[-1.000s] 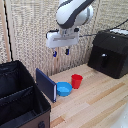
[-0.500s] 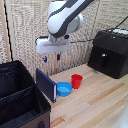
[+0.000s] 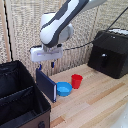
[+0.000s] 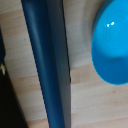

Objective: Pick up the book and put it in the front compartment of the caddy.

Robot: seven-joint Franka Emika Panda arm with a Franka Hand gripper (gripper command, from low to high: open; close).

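Book point(image 3: 45, 85) stood upright beneath the gripper point(image 3: 45, 65).
Fingers hung apart above its top edge, grasping nothing; blue bowl point(image 3: 63, 89) sat beside.

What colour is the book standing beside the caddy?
Dark blue, plain cover; the book shows best in the exterior view.

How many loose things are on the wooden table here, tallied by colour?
Blue: 2, the thin dark blue hardcover book standing on edge and the round light blue bowl
Red: 1, the small red cup
Black: 2, the black fabric caddy and the glossy black boxy appliance
Total: 5
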